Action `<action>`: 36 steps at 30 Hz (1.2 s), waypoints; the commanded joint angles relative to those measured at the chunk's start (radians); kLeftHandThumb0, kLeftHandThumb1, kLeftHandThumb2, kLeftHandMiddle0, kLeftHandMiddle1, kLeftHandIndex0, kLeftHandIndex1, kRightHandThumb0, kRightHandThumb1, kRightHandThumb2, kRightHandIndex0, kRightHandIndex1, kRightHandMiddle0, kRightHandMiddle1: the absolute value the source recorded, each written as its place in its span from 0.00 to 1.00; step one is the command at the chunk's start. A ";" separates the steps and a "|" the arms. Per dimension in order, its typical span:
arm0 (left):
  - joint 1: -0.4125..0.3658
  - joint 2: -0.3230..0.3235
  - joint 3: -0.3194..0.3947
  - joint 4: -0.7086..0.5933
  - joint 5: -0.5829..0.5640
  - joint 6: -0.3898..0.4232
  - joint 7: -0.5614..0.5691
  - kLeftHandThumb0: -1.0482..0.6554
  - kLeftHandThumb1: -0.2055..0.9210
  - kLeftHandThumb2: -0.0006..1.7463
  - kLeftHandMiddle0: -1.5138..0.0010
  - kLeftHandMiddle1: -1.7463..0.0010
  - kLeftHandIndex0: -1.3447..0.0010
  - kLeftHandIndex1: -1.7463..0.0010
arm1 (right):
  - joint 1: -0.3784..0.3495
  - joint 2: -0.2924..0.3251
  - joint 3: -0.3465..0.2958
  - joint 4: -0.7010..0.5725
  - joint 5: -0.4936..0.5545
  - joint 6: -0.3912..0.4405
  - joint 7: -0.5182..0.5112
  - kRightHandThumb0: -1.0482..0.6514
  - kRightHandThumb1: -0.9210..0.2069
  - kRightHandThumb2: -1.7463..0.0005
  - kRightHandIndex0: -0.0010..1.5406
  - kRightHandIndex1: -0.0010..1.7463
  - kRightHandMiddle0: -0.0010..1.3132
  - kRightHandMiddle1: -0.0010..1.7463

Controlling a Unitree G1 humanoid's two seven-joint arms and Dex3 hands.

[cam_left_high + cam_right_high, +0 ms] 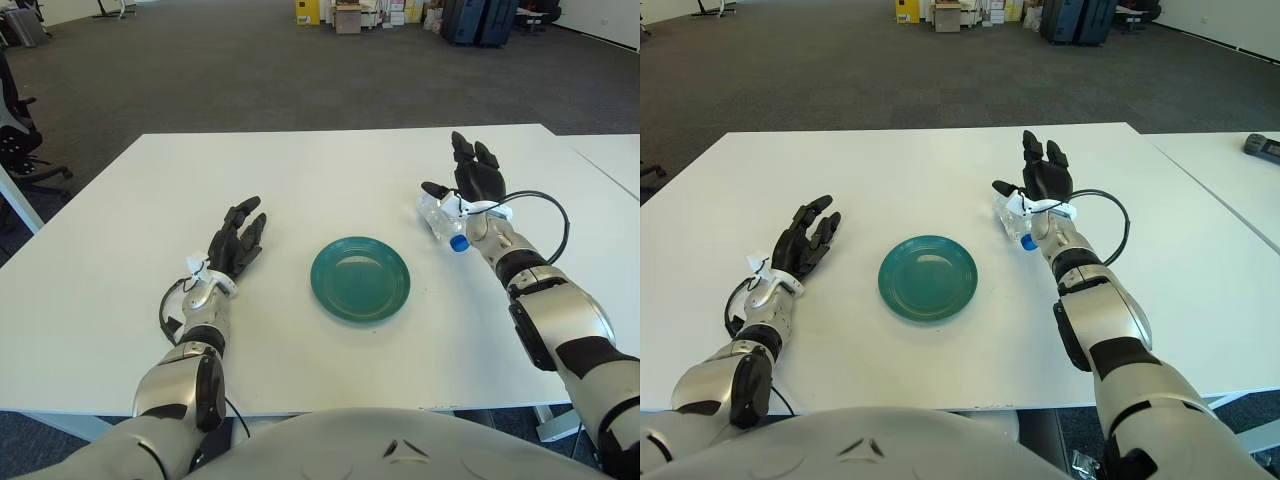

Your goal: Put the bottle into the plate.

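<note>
- The plate (360, 278) is plain teal green, glossy, with no pattern.
- The bottle (440, 222) is clear plastic with a blue cap (458, 243).
- The table (300, 180) is plain white.
- The left hand (236, 243) and right hand (475, 175) have black fingers; the arms behind them are silver with black sections.
- A black cable (550, 205) loops by the right wrist.
- The floor (250, 70) is dark grey carpet.
</note>
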 commanded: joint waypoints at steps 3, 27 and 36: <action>0.032 -0.017 -0.004 0.021 0.006 0.024 0.009 0.31 1.00 0.34 0.68 1.00 0.99 0.51 | -0.040 0.026 0.032 0.023 -0.003 0.101 0.056 0.00 0.00 0.74 0.00 0.00 0.00 0.00; 0.048 -0.031 0.003 0.000 -0.010 0.019 -0.016 0.30 1.00 0.32 0.66 0.99 0.97 0.50 | -0.029 0.130 0.022 0.051 0.070 0.358 0.312 0.00 0.00 0.76 0.00 0.00 0.00 0.00; 0.052 -0.037 0.003 -0.013 -0.011 0.026 -0.024 0.30 1.00 0.32 0.66 0.99 0.97 0.50 | 0.001 0.170 0.029 0.072 0.075 0.410 0.340 0.00 0.00 0.73 0.07 0.03 0.00 0.00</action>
